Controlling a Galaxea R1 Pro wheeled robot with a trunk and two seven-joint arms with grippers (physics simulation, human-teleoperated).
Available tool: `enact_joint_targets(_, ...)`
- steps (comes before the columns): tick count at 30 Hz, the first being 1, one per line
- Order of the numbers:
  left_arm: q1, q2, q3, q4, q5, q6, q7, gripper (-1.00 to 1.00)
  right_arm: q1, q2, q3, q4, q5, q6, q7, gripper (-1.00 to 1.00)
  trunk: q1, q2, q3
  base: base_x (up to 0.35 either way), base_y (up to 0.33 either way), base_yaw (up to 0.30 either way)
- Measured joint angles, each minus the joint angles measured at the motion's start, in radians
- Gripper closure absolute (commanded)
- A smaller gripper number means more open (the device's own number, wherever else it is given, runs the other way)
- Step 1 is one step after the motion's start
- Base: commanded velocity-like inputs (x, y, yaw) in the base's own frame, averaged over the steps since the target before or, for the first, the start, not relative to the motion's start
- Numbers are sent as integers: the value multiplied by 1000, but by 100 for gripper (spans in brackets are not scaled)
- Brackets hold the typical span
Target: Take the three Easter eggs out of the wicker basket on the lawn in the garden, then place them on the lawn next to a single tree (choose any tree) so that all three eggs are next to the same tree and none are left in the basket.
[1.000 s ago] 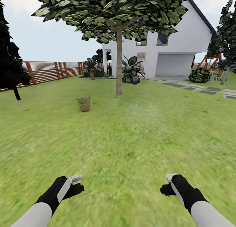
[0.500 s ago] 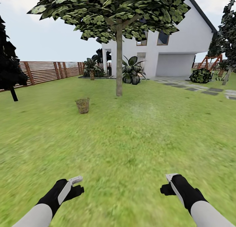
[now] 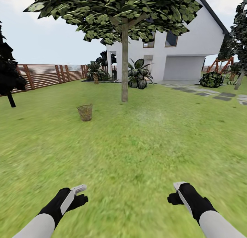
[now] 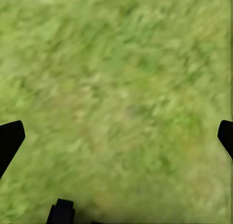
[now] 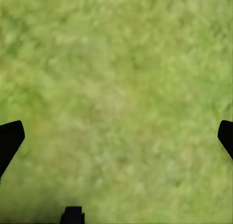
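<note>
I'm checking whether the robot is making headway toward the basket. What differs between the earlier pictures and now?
The whole head view has shifted, so the camera moved: the wicker basket sits slightly lower and further left in the picture, and the tree trunk's base sits a little lower. That fits a slow advance. Nothing was grasped or released. The left gripper and right gripper hang open over the lawn as before.

Wicker basket (image 3: 85, 112) upright on the lawn (image 3: 137, 145).
Small, tan-brown, woven; it stands near the tree (image 3: 124, 59), whose grey-brown trunk rises to a blocky green canopy.
</note>
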Motion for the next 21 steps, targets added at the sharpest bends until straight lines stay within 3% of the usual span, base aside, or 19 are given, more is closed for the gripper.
enact_joint_targets(21,0,17,5,0,2,0,0,-100,0,0,2,0,0,-1,0,-100,0,0,0,343,0,0)
